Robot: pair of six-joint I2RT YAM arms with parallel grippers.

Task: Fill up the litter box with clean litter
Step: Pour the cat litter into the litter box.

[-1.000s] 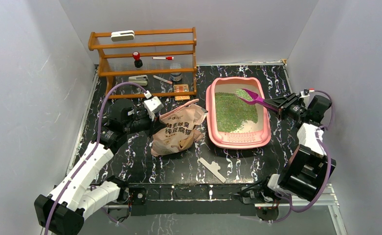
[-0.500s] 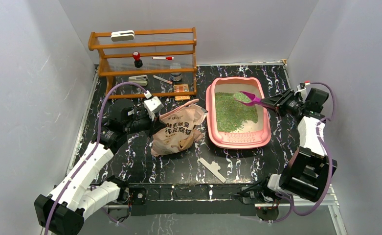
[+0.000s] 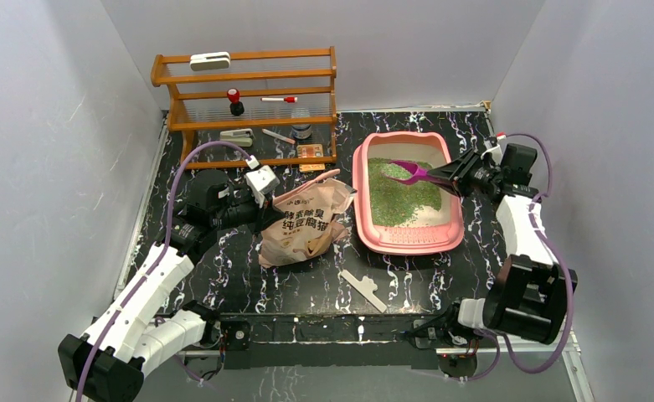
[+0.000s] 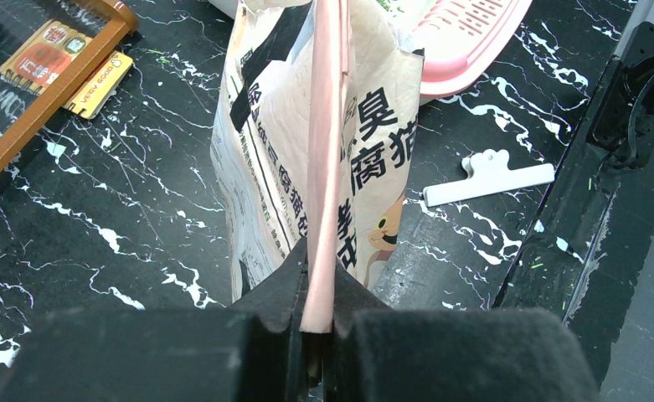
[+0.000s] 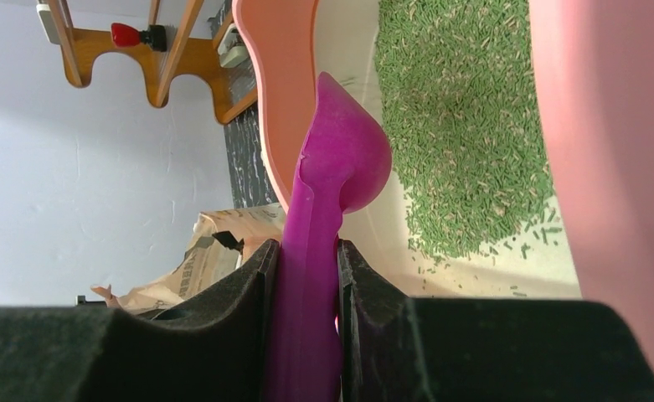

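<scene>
Right wrist, clean litter beyond fingers clamping purple scoop

arms: white, black joints | cables: purple | pincers: black

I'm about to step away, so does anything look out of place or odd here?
The clean litter lies uneven in the litter box: green over the far part, near end bare cream. The bag slumps crumpled beside it; a white clip lies loose near the front edge of the table.
</scene>
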